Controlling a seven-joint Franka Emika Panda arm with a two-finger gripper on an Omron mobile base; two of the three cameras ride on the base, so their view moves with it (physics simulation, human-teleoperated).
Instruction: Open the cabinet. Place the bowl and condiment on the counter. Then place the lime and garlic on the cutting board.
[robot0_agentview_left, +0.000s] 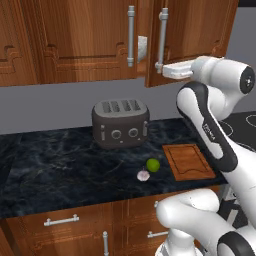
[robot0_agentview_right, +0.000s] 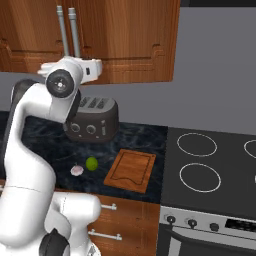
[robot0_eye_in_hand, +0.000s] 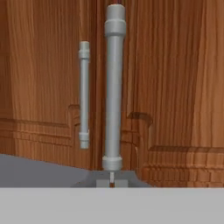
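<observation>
Kitchen scene, cabinet (robot0_agentview_left: 90, 40) stage. The gripper (robot0_agentview_left: 161, 67) is pinched shut at the lower end of the right door's handle (robot0_eye_in_hand: 113, 87), that door standing ajar (a pale object shows through the gap). On the counter (robot0_agentview_left: 50, 170), the lime (robot0_agentview_left: 153, 165) lies at 1 o'clock from the garlic (robot0_agentview_left: 143, 175), just beside it; the cutting board (robot0_agentview_left: 187, 161) sits at 3 o'clock from both, and the toaster (robot0_agentview_left: 120, 122) at 11 o'clock.

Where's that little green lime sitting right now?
The lime sits on the dark counter, in front of the toaster, between the garlic and the cutting board, clear of the board.
</observation>
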